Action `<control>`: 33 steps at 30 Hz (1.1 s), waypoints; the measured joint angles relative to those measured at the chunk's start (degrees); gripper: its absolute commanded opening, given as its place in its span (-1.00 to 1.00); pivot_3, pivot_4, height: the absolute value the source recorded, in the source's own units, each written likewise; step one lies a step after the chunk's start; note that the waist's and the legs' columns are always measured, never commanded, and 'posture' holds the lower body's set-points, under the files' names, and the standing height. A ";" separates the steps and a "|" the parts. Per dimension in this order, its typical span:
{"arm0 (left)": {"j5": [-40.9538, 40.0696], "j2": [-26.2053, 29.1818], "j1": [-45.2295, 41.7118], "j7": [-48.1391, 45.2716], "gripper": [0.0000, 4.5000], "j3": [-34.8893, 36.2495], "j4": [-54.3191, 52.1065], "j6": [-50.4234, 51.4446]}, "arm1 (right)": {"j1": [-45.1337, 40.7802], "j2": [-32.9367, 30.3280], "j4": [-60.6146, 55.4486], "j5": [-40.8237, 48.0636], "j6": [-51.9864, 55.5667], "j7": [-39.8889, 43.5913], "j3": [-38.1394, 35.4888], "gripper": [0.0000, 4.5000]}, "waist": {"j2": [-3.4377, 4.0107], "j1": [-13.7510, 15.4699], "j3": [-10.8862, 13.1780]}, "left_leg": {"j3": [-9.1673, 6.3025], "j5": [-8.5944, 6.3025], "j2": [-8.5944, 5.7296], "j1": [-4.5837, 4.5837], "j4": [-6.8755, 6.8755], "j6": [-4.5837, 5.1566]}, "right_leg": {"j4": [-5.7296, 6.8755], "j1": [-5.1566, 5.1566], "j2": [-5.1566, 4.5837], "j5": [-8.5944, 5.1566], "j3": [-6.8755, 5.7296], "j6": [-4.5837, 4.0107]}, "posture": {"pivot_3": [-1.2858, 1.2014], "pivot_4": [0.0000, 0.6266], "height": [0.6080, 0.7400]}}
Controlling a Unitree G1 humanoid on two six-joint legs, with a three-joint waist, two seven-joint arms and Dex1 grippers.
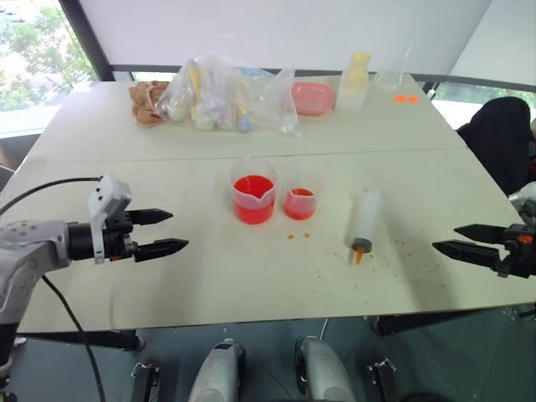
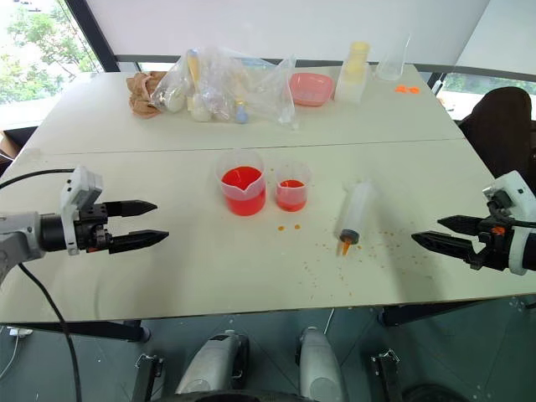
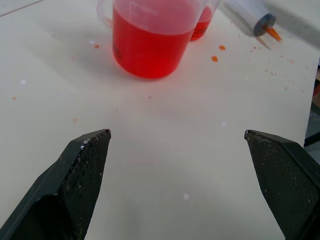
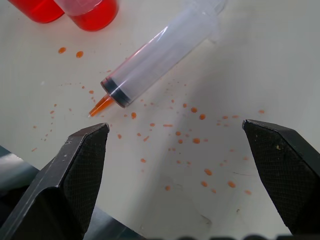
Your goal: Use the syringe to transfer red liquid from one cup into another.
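The larger spouted cup (image 1: 254, 199) stands mid-table, about half full of red liquid (image 1: 254, 189). Just to its right is the smaller plain-rimmed cup (image 1: 300, 201), also holding red liquid. The clear syringe (image 1: 365, 219) lies flat on the table right of the cups, its orange tip toward the front edge, with small orange drops around it. My left gripper (image 1: 166, 232) hovers open at the left, pointing toward the cups, nothing between its fingers. My right gripper (image 1: 447, 239) is open at the right, pointing toward the syringe (image 4: 155, 62), apart from it.
Along the far side of the table sit a clear plastic bag of items (image 1: 219, 99), a pink bowl (image 1: 312, 97), a white bottle (image 1: 355, 82) and a clear container (image 1: 390, 74). A dark chair (image 1: 501, 138) stands at the right. The table's front edge runs just below both grippers.
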 measured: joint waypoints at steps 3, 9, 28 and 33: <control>0.18 -0.65 -1.18 -0.09 1.00 -1.51 0.13 -0.39 | -1.52 0.15 -0.59 0.46 1.29 -0.79 0.79 0.99 | 0.00 -0.06 0.00 | 0.05 -0.01 0.00 -0.02 0.00 0.02 | 0.00 -0.02 0.00 0.01 0.03 0.01 | 0.03 -0.52 1.00; -1.49 -1.97 -2.16 0.39 1.00 -1.61 -0.60 1.05 | -2.97 0.43 -1.44 0.51 2.05 -1.67 1.84 0.99 | -0.01 0.00 0.01 | 0.08 -0.02 0.00 -0.02 0.00 0.03 | 0.00 -0.03 0.00 0.02 0.05 0.02 | 0.03 -0.52 1.00; 1.04 -3.58 -13.54 0.76 1.00 -4.23 -0.41 -1.64 | -36.18 1.67 13.92 4.93 24.06 -11.46 16.64 0.99 | -0.03 -0.13 0.01 | 0.25 -0.02 -0.02 -0.06 0.07 0.03 | -0.01 -0.12 0.01 0.11 0.22 0.01 | 0.03 -0.52 1.00; 1.61 -3.80 -16.28 -0.02 1.00 -5.42 -0.15 -2.76 | -50.59 6.52 26.06 2.30 30.69 -17.13 27.27 0.99 | -0.03 -0.55 0.01 | 0.31 -0.05 -0.02 -0.08 0.04 0.09 | 0.01 -0.21 0.05 0.12 0.26 0.02 | 0.03 -0.52 1.00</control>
